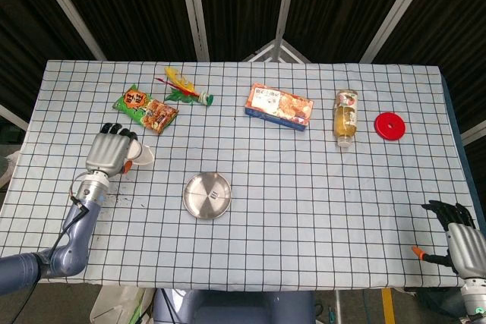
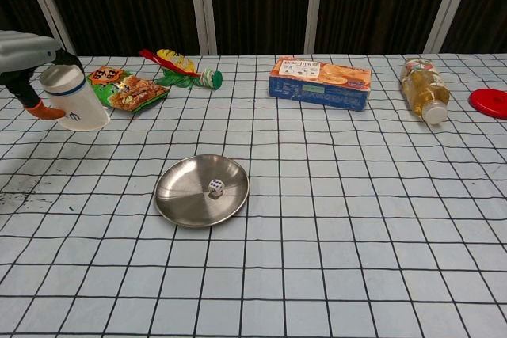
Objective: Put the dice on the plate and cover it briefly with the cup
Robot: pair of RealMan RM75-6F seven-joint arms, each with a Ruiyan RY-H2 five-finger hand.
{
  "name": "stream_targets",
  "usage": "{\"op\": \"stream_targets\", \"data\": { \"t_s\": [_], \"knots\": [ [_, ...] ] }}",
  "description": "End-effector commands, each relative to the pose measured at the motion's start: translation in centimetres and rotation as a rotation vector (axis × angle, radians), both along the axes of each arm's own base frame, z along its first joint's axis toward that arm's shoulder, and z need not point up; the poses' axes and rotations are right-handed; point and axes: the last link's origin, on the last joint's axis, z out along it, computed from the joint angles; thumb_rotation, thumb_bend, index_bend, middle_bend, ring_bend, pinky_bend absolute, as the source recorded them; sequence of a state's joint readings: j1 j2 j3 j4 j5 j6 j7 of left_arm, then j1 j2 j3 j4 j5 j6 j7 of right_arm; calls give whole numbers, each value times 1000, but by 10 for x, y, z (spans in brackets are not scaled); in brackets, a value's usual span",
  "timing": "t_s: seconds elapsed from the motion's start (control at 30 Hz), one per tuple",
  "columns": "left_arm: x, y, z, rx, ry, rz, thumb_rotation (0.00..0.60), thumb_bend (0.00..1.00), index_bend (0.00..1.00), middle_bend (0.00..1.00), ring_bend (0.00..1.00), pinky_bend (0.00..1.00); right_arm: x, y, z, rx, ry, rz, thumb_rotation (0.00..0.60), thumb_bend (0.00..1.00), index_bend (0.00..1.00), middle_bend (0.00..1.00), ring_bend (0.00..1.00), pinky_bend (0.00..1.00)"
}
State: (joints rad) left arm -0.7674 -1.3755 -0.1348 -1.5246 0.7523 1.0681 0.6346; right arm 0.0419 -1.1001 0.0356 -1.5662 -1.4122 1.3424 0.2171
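A white die (image 2: pixel 215 187) lies uncovered in the round metal plate (image 2: pixel 178 199), which sits left of the table's middle, plate (image 1: pixel 199 202). My left hand (image 1: pixel 108 152) grips a white cup (image 1: pixel 141 153) with a blue band, holding it upside down in the air well to the left of the plate. In the chest view the cup (image 2: pixel 71 99) hangs at the left edge under the left hand (image 2: pixel 24 47). My right hand (image 1: pixel 460 237) hovers off the table's near right corner, fingers apart and holding nothing.
A snack bag (image 1: pixel 145 108) and a feathered toy (image 1: pixel 184 88) lie at the back left, close to the cup. An orange box (image 1: pixel 279 106), a lying bottle (image 1: pixel 345 116) and a red lid (image 1: pixel 389 125) line the back right.
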Motion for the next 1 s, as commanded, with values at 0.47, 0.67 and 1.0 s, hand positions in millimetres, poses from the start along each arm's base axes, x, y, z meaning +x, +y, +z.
{"op": "stream_targets", "data": {
  "t_s": [0.47, 0.67, 1.0],
  "knots": [
    [-20, 8, -37, -87, -114, 50, 600, 419, 288, 225, 94, 117, -2, -2, -5, 12, 12, -7, 600, 96, 248, 188, 126, 0],
    [-18, 2, -31, -120, -101, 46, 600, 304, 66, 27, 0, 51, -1, -3, -5, 13, 12, -3, 600, 96, 248, 188, 126, 0],
    [-4, -24, 11, -38, 2, -33, 600, 188, 0, 0, 0, 0, 2, -3, -8, 24, 15, 0, 600, 96, 248, 188, 126, 0]
  ]
}}
